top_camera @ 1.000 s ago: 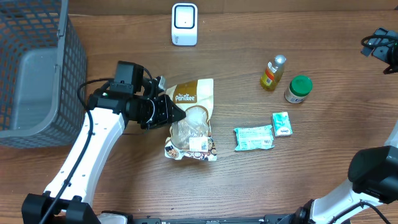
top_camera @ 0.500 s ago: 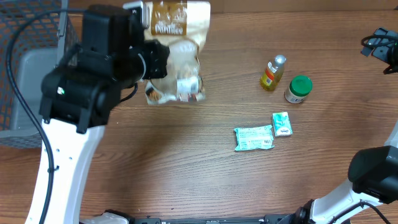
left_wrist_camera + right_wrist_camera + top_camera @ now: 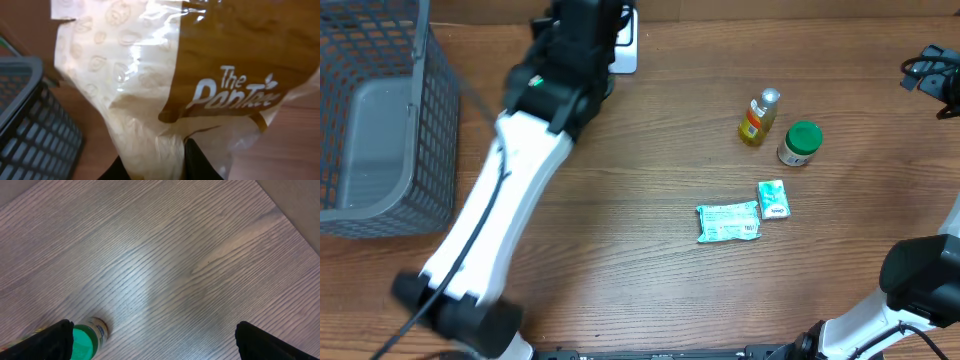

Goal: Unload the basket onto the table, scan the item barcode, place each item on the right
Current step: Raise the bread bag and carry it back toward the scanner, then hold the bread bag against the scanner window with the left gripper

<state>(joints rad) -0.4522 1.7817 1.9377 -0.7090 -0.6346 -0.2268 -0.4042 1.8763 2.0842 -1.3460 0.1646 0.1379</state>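
Note:
In the left wrist view a snack bag of clear and brown plastic, printed "The PanTree", fills the frame. My left gripper is shut on its lower part, both black fingers showing beside the plastic. From overhead the left arm reaches to the far edge, covering the bag and most of the white scanner. My right gripper stands open above bare wood at the far right, with nothing between its fingers.
A grey plastic basket stands at the far left. A small bottle and a green-capped jar stand right of centre. Two green packets lie nearer the front. The jar sits by the right gripper's left finger.
The left arm has lifted the bag off the table and carried it toward the far edge, over the scanner. The right arm has not moved.

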